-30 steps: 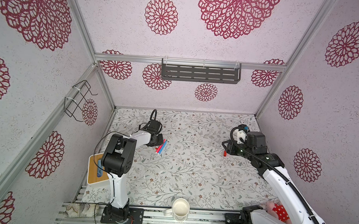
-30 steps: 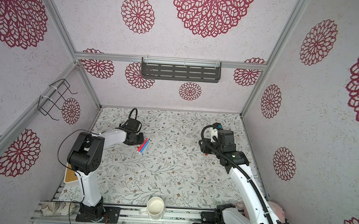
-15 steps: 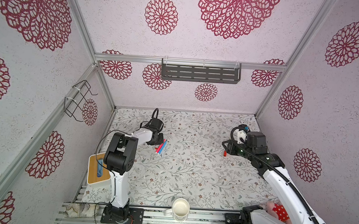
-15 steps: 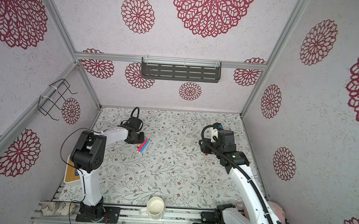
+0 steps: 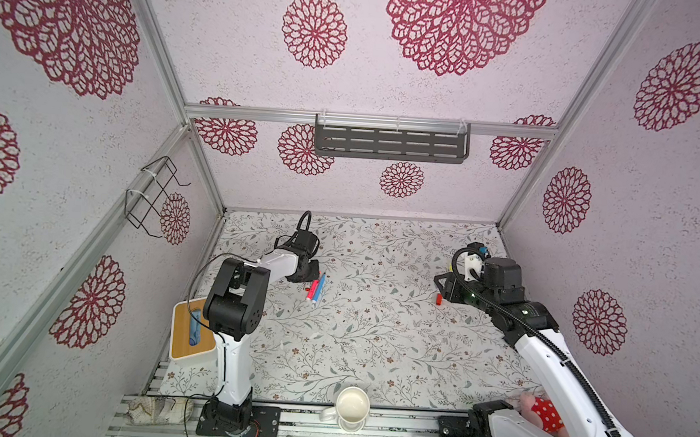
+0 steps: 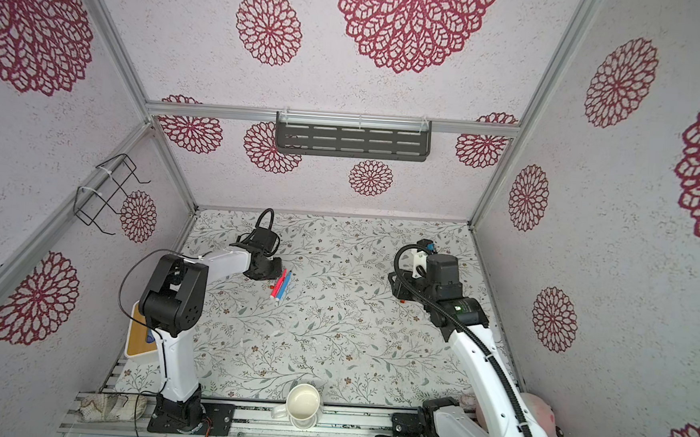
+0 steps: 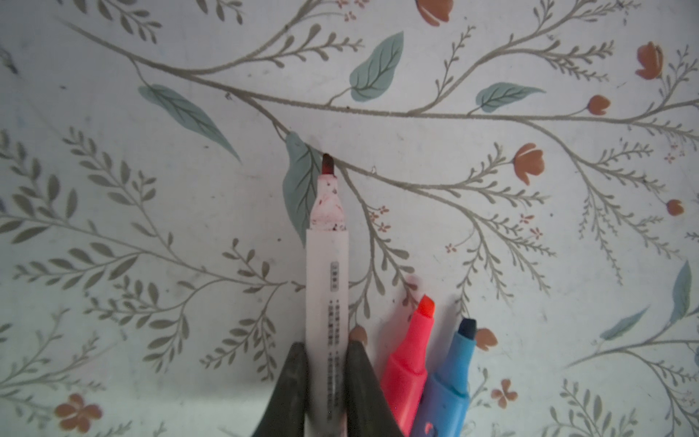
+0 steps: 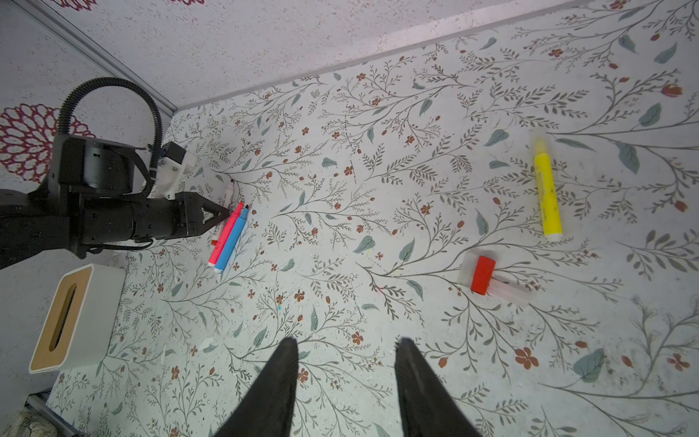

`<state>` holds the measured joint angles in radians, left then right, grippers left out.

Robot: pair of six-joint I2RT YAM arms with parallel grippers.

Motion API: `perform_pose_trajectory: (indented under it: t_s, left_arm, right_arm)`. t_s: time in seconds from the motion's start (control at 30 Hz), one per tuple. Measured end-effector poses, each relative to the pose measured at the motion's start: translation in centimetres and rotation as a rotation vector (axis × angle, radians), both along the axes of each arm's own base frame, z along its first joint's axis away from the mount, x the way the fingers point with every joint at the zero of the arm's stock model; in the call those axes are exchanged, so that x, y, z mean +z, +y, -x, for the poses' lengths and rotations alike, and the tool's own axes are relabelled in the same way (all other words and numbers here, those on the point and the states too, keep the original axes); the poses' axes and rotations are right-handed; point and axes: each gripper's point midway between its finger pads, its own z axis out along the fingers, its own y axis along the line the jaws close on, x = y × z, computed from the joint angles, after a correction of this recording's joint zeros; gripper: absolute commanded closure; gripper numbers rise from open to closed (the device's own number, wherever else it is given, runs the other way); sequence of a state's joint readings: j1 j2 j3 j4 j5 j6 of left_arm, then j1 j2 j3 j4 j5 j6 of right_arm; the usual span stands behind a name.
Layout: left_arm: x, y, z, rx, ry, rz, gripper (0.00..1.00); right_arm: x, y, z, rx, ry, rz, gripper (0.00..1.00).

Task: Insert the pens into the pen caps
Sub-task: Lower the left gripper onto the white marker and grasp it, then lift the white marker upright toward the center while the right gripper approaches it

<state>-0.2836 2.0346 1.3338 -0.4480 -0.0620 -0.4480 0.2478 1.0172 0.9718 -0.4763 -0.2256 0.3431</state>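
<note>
The left gripper (image 7: 327, 346) is clamped on the white-and-red pen (image 7: 327, 272), tip uncapped. The pink pen (image 7: 406, 363) and blue pen (image 7: 448, 382) lie on the bench (image 7: 151, 151) just beside that pen. The red cap (image 8: 483, 280) and yellow pen (image 8: 546, 189) lie well apart from it. The right gripper (image 8: 346, 348) stands open, empty.

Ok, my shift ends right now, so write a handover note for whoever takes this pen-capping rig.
Left tool: shut on the white-and-red pen, tip bare.
Right tool: open, empty.
Pink pen and blue pen lie side by side next to the left tool; yellow pen and red cap lie separately, over by the right tool.
Done: no pen capped. Left: all four.
</note>
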Motion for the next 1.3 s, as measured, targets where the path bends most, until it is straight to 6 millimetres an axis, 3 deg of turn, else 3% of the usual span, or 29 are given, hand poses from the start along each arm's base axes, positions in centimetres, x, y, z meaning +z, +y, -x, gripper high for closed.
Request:
perform_pose_trajectory:
  t_s: [0.2,0.4,0.53,0.73,1.0,1.2,1.3]
  left_arm:
    - [1.4,0.4,2.0,-0.012,0.012,-0.004,0.94]
    - [7.0,-0.3,1.8,-0.034,-0.106,0.051,0.94]
    - [9.3,-1.4,2.5,-0.077,-0.17,0.095,0.94]
    - [11.0,-5.4,5.8,-0.228,-0.266,0.25,0.92]
    - [14.3,-10.6,9.0,-0.417,-0.39,0.459,0.92]
    - [18.2,-14.3,11.6,-0.552,-0.486,0.543,0.92]
    - [19.7,-15.1,12.4,-0.576,-0.526,0.577,0.92]
  right_arm:
    - [0.3,0.7,0.2,0.036,-0.005,-0.028,0.53]
    - [1.7,1.5,0.4,0.076,-0.048,-0.069,0.52]
    - [2.0,2.0,0.4,0.095,-0.059,-0.093,0.52]
    - [1.5,3.1,1.3,0.148,-0.083,-0.174,0.48]
    - [4.3,4.8,2.3,0.245,-0.182,-0.28,0.41]
    - [3.2,6.2,2.7,0.29,-0.16,-0.336,0.39]
    - [2.6,7.2,2.8,0.316,-0.138,-0.345,0.39]
